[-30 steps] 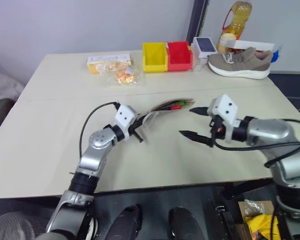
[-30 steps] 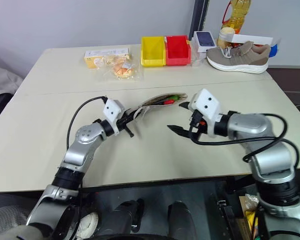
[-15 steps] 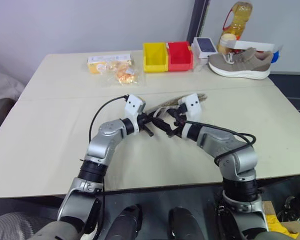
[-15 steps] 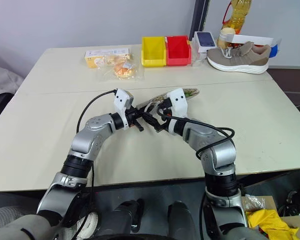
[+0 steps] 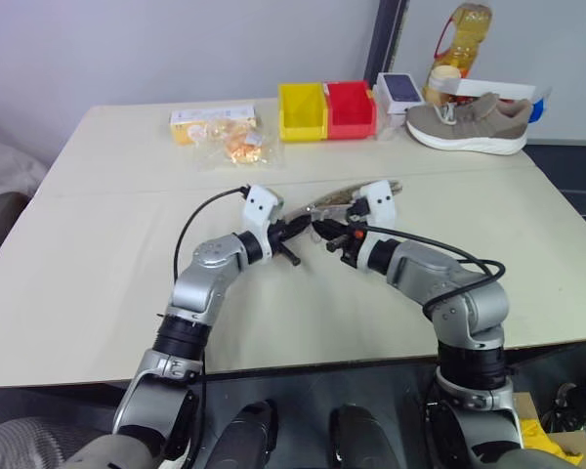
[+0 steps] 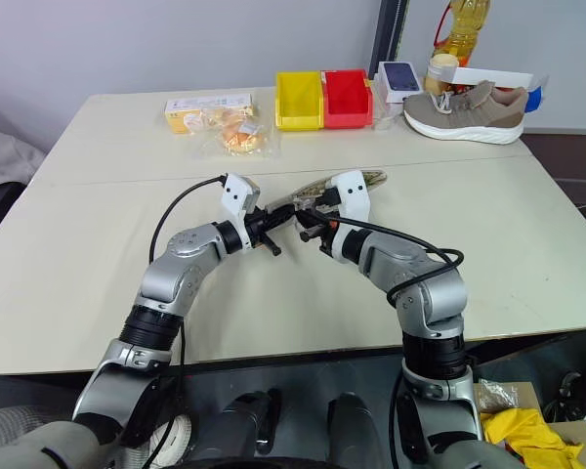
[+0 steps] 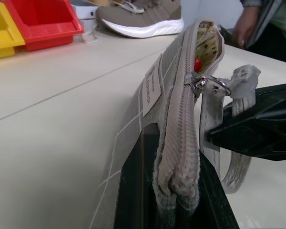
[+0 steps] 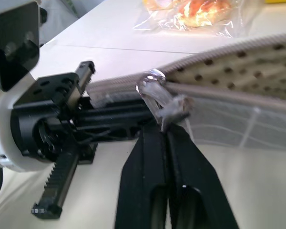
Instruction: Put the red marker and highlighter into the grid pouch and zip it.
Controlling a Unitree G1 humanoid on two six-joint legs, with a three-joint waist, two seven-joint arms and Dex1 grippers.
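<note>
The two head eyes look forward and down from above the near edge of the table [image 5: 98, 293], sharing the whole tabletop. Each wrist camera sits very close, looking along its fingers; both share the grid pouch [image 7: 178, 119] and its cord pull [image 8: 169, 107].

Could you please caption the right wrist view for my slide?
Right gripper pinches the grid pouch's cord pull.

silver arms, white wrist boxes, black cables, black end effector [image 5: 295, 229] fingers.
</note>
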